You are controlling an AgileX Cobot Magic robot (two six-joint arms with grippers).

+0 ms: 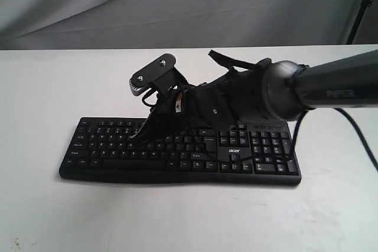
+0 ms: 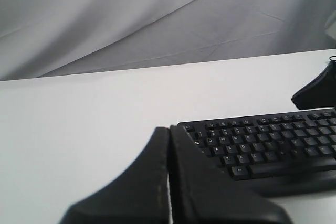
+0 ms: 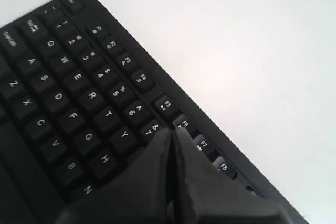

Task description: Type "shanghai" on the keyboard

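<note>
The wide black plastic keyboard (image 1: 260, 151) with white legends lies flat on the white table (image 1: 177, 216). The right gripper (image 3: 170, 140), fingers pressed together, points down at its letter keys. The left gripper (image 2: 169, 132), likewise closed, hangs just off the keyboard's Esc end.

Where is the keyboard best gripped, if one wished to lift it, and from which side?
Probably its left short end: the keyboard lies flat and thin, and the right gripper covers the middle. Come from the left, low along the table.
</note>
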